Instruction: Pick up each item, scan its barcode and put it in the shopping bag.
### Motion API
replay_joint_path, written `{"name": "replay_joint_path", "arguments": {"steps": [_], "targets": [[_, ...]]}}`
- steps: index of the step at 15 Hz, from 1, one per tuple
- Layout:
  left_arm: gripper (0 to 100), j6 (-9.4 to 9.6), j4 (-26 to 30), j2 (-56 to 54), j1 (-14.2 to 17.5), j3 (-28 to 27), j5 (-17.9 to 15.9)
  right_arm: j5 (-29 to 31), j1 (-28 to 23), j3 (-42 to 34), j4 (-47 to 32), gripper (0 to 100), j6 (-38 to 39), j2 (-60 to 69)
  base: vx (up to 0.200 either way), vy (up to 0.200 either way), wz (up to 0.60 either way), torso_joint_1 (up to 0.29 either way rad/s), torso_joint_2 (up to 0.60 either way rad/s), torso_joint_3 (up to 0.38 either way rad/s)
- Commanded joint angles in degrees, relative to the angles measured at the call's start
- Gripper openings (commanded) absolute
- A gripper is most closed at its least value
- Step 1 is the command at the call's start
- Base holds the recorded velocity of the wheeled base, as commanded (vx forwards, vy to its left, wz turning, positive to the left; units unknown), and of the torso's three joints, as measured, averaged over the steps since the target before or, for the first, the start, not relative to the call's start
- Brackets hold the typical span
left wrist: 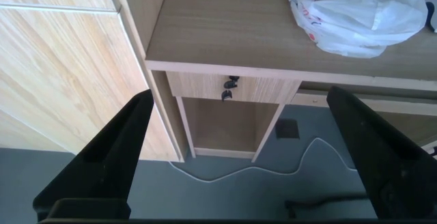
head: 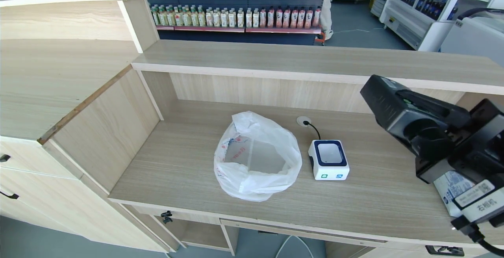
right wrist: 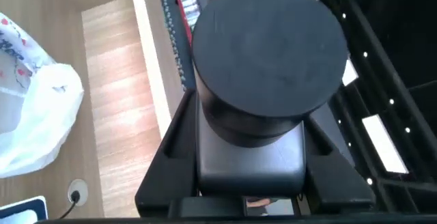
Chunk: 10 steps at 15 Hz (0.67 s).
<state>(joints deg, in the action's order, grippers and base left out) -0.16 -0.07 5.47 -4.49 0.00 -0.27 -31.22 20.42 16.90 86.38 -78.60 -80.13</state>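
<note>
Now, one shopping bag (head: 256,187), one scanner (head: 329,158).

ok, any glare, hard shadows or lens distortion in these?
Head view: soft even light, faint shadow under bag, counter edges bow slightly. Left wrist view: open tool shows as dark silhouette. Right wrist view: no glare on counter.

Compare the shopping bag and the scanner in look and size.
The shopping bag is soft, crumpled plastic; the scanner is a rigid box. The bag is larger than the scanner. The bag gapes open upward; the scanner has a cable. Both are mostly white, on the counter.
</note>
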Motion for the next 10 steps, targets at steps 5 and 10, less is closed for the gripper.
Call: {"name": "replay_joint_path", "arguments": {"steps": [5,10], "targets": [[100,-0.02,0.0,0.0,0.0,0.0,0.0,3.9,19.0,-6.3,-1.4,0,-12.3,3.8,0.000,0.000,0.00,0.000,0.00,0.000],[100,-0.02,0.0,0.0,0.0,0.0,0.0,4.6,31.4,1.7,-6.1,0,-20.9,0.9,0.000,0.000,0.00,0.000,0.00,0.000]]}}
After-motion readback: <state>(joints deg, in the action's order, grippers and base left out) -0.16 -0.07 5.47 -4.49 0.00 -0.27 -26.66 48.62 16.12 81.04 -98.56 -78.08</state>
